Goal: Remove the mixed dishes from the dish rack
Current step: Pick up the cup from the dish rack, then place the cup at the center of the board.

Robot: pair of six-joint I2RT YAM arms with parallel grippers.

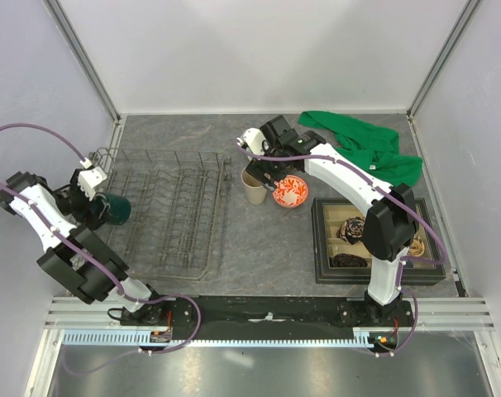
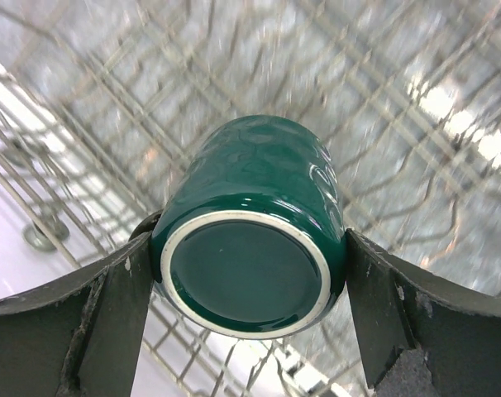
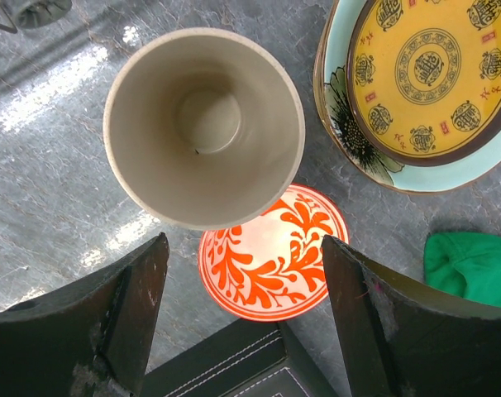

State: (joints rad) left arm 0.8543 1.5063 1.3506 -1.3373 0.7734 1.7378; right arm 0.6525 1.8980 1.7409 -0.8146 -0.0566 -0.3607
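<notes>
We see the left gripper (image 2: 249, 285) clenching the green mug (image 2: 259, 198) over the rack (image 1: 178, 217), the right gripper (image 3: 244, 269), jaws spread wide, above the cup (image 3: 202, 124) and bowl (image 3: 275, 260).

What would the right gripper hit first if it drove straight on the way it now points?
Most likely the rim of the beige cup, which stands upright ahead of the open right gripper and looks taller than the red-and-white bowl beside it; depth is unclear.

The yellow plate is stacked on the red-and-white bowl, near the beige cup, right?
No. The yellow plate is stacked on the pale green plate, not the red-and-white bowl. It is near the beige cup. The right wrist view shows this.
</notes>
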